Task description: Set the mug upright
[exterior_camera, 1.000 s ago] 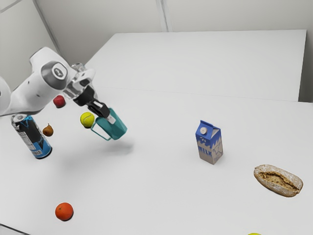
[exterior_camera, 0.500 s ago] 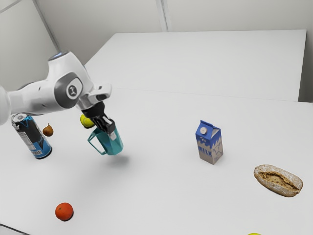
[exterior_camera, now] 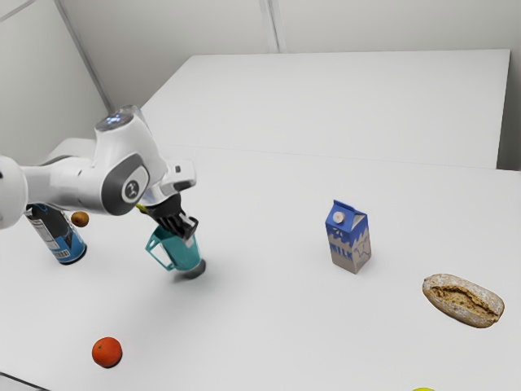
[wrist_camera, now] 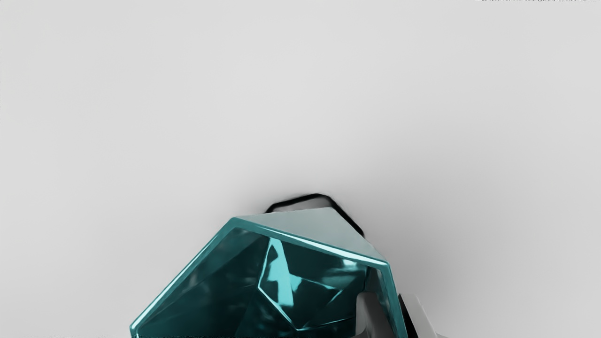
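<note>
Passable over white table (exterior_camera: 358, 181) beyond the boxy blue-and-grey milk carton (exterior_camera: 349, 238); blocked toward the exterior view's right by crusty brown loaf (exterior_camera: 463, 301).

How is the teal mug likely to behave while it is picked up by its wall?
The teal mug looks stiff: its rim runs straight between crisp corners. The pincer grips the wall at one side, so the mug might pivot there. Its glossy inside suggests it could be a bit slippery.

The teal, faceted mug (exterior_camera: 184, 256) leans slightly, mouth up. It is at eight o'clock from the exterior view's centre, handle toward nine.
</note>
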{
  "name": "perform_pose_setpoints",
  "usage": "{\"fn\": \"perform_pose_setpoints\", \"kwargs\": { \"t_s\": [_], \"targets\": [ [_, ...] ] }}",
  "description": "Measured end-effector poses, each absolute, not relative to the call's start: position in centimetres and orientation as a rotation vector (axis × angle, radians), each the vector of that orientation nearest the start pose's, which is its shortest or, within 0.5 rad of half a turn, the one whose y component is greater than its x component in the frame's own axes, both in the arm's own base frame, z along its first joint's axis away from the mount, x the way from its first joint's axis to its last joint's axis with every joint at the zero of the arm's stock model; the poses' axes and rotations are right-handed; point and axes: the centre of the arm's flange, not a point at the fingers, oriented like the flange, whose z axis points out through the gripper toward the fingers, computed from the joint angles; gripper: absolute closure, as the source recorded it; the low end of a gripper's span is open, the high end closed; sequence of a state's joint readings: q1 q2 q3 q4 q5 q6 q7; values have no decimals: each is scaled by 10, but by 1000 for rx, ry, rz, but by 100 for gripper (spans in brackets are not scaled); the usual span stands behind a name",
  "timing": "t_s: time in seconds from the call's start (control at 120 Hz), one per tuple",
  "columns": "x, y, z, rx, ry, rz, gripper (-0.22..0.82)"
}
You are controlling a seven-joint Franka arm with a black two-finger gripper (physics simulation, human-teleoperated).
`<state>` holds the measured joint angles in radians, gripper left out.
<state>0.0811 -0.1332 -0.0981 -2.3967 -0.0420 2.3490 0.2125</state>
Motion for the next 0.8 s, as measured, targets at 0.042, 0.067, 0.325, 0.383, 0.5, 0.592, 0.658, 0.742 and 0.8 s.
{"fn": "perform_pose_setpoints", "kwargs": {
  "t_s": [0.042,0.067,0.325,0.383,0.5,0.592,0.658,0.742,0.8],
  "targets": [
    [484,-9,375,-3127,299,-141,78],
    [484,-9,375,-3119,294,-144,78],
    [484,-14,368,-3090,220,-186,78],
    [485,-15,367,-3089,202,-193,78],
    [486,-15,364,-3089,166,-197,78],
    [485,-15,359,-3092,138,-186,78],
    [486,-15,356,-3090,124,-181,78],
    [486,-15,353,-3086,111,-171,78],
    [486,-15,350,-3086,100,-165,78]
  ]
}}
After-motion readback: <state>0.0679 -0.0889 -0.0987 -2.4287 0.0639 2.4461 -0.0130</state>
